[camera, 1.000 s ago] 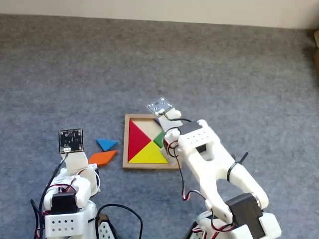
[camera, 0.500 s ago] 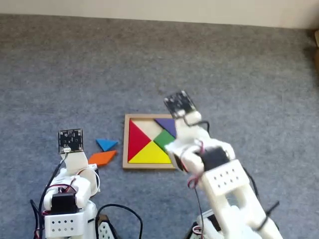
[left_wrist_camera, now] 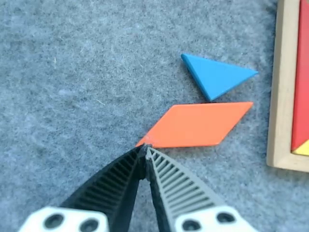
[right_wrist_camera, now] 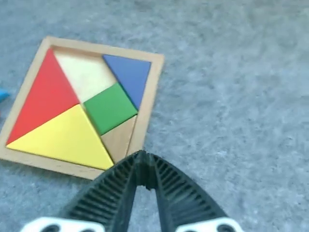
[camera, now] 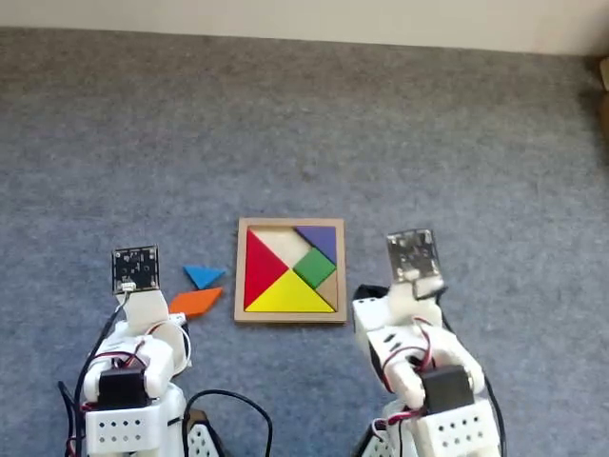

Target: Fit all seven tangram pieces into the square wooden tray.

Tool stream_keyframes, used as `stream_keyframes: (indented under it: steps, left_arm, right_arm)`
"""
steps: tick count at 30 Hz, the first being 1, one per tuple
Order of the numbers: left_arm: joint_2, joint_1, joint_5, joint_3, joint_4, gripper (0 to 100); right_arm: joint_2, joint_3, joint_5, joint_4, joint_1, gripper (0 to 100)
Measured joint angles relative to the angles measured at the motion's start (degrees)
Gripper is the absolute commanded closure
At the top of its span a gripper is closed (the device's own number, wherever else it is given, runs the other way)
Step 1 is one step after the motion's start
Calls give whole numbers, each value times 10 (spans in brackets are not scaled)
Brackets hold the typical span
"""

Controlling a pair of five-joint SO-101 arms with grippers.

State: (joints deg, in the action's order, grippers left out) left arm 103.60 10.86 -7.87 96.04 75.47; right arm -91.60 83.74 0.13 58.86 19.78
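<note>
**Grey carpet** (camera: 428,124): covers the whole work surface. Its nap probably keeps flat pieces from sliding.

**Right arm** (camera: 419,371): folded low just beside the tray's right side. This posture looks meant to keep the tray unobstructed.

**Left arm** (camera: 133,352): folded low, next to the two loose pieces, so those appear to be its job.

**Tray** (camera: 285,317): square and wooden, lying flat between the arms and partly filled.

**Red triangle** (camera: 260,268) and **yellow triangle** (camera: 284,297): seated in the tray edge to edge, filling its left and near parts.

**Orange parallelogram** (camera: 195,302): flat on the carpet just outside the tray's left rim, not yet fitted.

**Purple triangle** (camera: 322,238): in the tray's far right corner.

**Green square** (camera: 313,267): in the tray, touching the purple triangle.

**Blue triangle** (camera: 204,276): on the carpet just beyond the parallelogram, slightly apart from it.

**Pale patch** (right_wrist_camera: 84,72) and **tan triangle** (right_wrist_camera: 118,140): an unfilled-looking area and a seated piece in the tray. Whether the pale one is bare floor or a piece cannot be told.

**Left gripper** (left_wrist_camera: 145,153): clenched and empty, with its tips at the parallelogram's sharp corner, probably lined up to nudge or lift it.

**Right gripper** (right_wrist_camera: 143,176): clenched and empty, over the carpet near the tray's corner.
</note>
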Motion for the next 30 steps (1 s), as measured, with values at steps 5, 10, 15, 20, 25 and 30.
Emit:
stream_keyframes:
  steps: [5,10,15,20,25,30]
  left_arm:
    - [0,0,0,0,0,993]
    - [0,0,0,0,0,993]
    - [0,0,0,0,0,993]
    - [0,0,0,0,0,993]
    - [0,0,0,0,0,993]
    - [0,0,0,0,0,993]
  right_arm:
    - [-117,81,-2,0,-35,991]
    - [-126,116,-5,0,-62,991]
    - [-127,120,-5,0,-68,991]
    - [-127,120,-5,0,-68,991]
    - [-127,120,-5,25,-71,991]
    - [-127,120,-5,76,-71,992]
